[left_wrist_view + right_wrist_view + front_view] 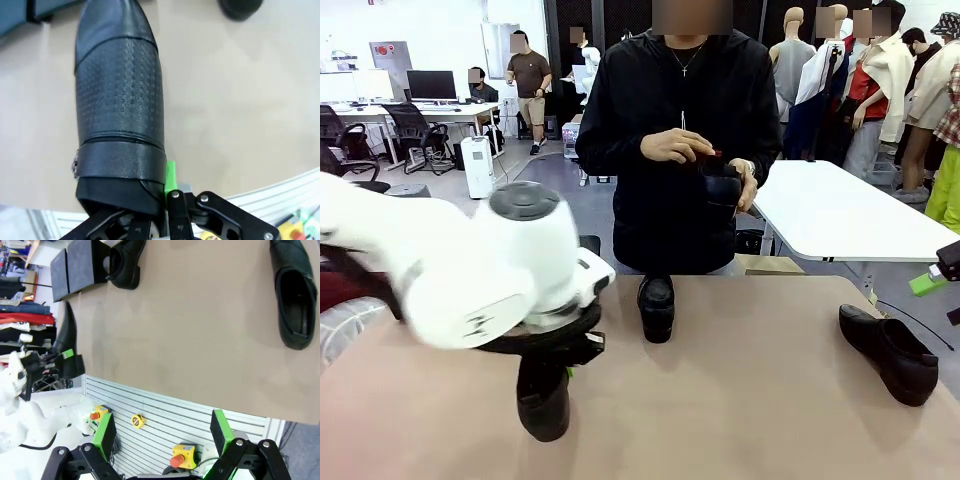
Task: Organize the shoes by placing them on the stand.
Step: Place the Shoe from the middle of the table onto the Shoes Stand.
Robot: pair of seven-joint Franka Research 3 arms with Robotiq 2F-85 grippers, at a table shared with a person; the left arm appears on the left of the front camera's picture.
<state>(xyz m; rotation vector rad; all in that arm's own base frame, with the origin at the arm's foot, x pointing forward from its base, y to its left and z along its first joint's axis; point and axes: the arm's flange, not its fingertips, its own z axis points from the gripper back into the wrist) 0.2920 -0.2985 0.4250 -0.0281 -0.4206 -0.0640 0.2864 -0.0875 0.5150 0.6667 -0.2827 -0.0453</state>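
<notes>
Right, front view first. The left gripper point(552, 368) is clamped on the heel end of a shoe point(542, 405), which hangs roughly level over the near left of the table point(760, 400). Whether the toe is clear of the top, I can't tell. Glossy leather pinched at one end: I reckon it could swing or slide out on the way. A second shoe point(656, 305) sits at the far edge, mid-table. A third shoe point(890, 352) lies well right, and the person point(670, 100) holds the fourth shoe point(722, 188); a reach across could meet those hands.

Left wrist view: black, shiny, a pebbled upper with a smooth band across, and one green pad point(171, 175) pressed on the collar. A thin bite, I'd say, so a twist looks likely.

Right wrist view: the right gripper point(162, 432) hovers short of the table's near edge, jaws wide apart, holding nothing. The stand point(75, 265) is matte black and flat-topped, bare where I can see it, with the second shoe just beside it. A low pass could knock either.
</notes>
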